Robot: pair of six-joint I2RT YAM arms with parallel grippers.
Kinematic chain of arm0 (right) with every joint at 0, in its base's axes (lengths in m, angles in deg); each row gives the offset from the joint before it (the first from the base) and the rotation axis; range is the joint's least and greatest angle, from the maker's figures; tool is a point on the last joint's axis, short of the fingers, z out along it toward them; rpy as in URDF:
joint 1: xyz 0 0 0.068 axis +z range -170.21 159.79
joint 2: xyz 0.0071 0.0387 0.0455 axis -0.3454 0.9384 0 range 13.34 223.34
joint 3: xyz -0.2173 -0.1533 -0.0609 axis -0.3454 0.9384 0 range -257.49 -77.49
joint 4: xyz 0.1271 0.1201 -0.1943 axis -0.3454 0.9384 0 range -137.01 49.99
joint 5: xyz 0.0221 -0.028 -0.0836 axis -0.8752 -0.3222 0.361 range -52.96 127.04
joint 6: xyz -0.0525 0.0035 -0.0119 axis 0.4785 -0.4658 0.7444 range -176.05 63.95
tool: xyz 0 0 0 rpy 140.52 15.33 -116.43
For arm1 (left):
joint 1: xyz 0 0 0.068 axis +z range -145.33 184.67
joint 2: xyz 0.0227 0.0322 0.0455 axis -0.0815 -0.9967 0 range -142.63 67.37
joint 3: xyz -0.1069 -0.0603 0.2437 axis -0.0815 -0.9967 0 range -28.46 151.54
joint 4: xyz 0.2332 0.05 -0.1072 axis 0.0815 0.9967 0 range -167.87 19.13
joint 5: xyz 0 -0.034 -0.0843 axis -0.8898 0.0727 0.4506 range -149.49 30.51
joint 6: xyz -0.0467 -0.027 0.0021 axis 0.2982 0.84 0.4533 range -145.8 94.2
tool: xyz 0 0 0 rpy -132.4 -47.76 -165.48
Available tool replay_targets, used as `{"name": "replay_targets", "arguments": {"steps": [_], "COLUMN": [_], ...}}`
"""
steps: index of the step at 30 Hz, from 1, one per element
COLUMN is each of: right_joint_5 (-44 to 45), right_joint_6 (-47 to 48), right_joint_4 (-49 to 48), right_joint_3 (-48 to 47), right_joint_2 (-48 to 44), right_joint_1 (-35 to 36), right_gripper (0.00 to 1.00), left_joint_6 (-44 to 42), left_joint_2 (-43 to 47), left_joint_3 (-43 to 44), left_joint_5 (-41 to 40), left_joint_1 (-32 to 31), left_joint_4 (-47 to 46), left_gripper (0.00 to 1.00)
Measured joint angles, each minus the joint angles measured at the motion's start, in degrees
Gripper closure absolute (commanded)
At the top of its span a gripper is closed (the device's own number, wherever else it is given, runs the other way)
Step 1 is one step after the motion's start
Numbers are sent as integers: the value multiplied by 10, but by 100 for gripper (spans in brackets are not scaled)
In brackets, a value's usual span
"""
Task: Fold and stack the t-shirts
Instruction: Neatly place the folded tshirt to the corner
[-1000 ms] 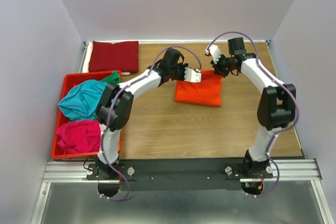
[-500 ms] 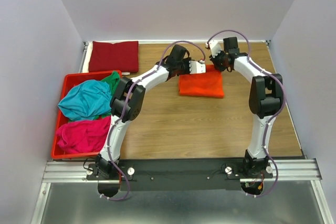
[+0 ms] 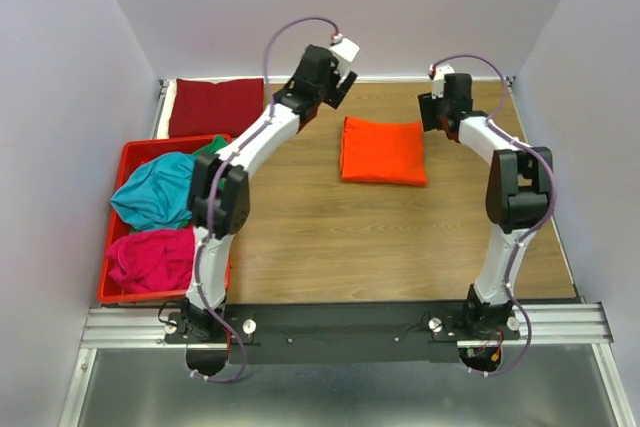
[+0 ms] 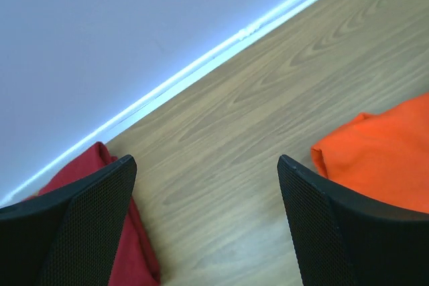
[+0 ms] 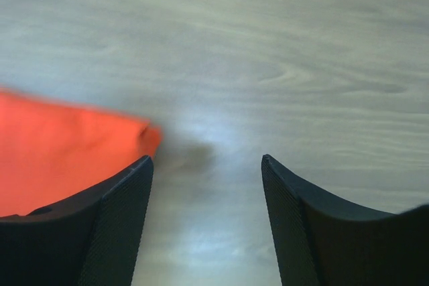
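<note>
- Near left: I see a red crate point(image 3: 113, 293) at the table's point(image 3: 350, 247) left edge, with a crumpled magenta tee point(image 3: 150, 259) at its near end.
- Just beyond that in the crate is a bunched teal tee point(image 3: 158, 192), and a bit of green tee point(image 3: 213, 148) pokes out at the far end.
- Middle to far, right of centre: the orange tee point(image 3: 382, 151) lies folded into a flat rectangle on the bare wood, with nothing touching it.
- The right gripper point(image 5: 206, 162) is just right of the orange tee's far right corner. Its jaws are spread apart with nothing between them, only wood, and the orange edge shows to the left in the wrist view.
- The left gripper point(image 4: 204, 165) is up near the far wall, left of the orange tee. Its jaws are wide apart and hold nothing. The wrist view has dark red cloth by one finger and orange by the other.
- Far left corner: the dark red tee point(image 3: 215, 107) lies folded flat, just beyond the crate and well apart from the orange one.
</note>
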Motion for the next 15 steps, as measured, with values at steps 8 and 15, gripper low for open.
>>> {"name": "replay_targets", "arguments": {"steps": [8, 15], "right_joint_5": [-364, -518], "right_joint_6": [50, 88], "right_joint_4": [120, 179], "right_joint_3": [100, 190], "right_joint_2": [-142, -214], "right_joint_1": [-57, -61], "right_gripper": [20, 19], "left_joint_6": [131, 205], "left_joint_2": [119, -66], "left_joint_3": [-129, -26], "left_joint_5": [199, 335], "left_joint_1": [50, 57], "left_joint_4": [-7, 52], "left_gripper": [7, 9]}}
